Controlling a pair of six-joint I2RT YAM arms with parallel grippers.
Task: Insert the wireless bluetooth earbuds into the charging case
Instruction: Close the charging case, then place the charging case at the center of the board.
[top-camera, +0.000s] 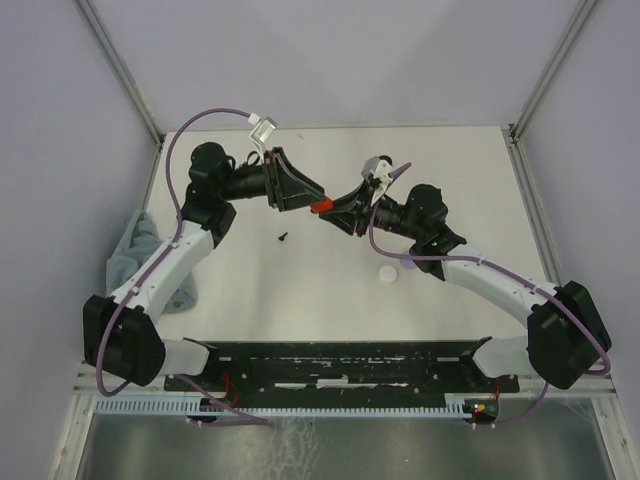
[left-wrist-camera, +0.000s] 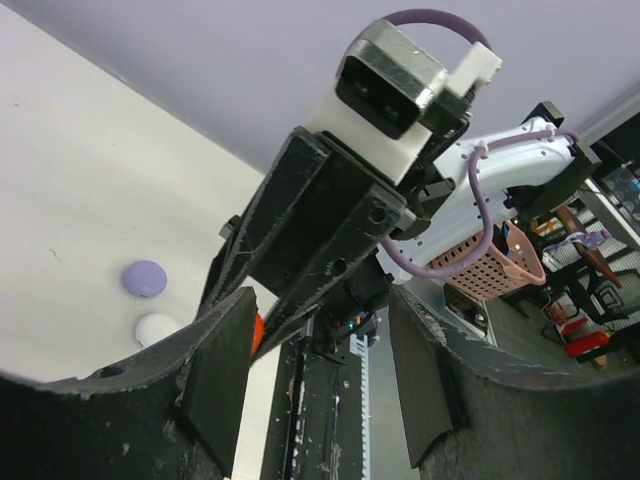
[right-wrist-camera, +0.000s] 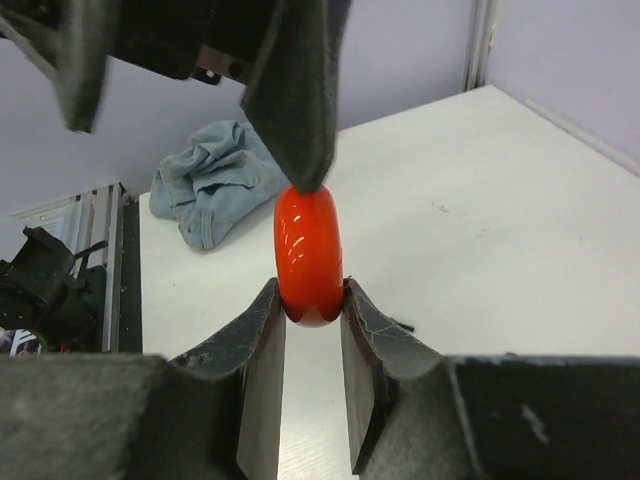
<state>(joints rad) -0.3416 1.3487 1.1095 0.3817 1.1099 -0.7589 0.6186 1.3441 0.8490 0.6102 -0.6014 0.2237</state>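
Closest in, my right claw (right-wrist-camera: 311, 298) was clenched on a red charging case (right-wrist-camera: 308, 250), pinching it across its flat faces above the white surface (right-wrist-camera: 480, 230). My left claw (left-wrist-camera: 318, 318) faced it with fingers spread apart, one fingertip (right-wrist-camera: 300, 120) touching the case's top edge. One tiny black earbud (top-camera: 284, 237) lay on the surface, apart from both claws. Near my right arm, a lavender case (left-wrist-camera: 145, 277) and a white case (left-wrist-camera: 155, 328) sat just beside each other. At the left edge lay a crumpled blue cloth (top-camera: 135, 255).

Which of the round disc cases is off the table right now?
The red glossy round case, clamped on edge in the right gripper. The white round case and the lavender round case lie flat on the white table.
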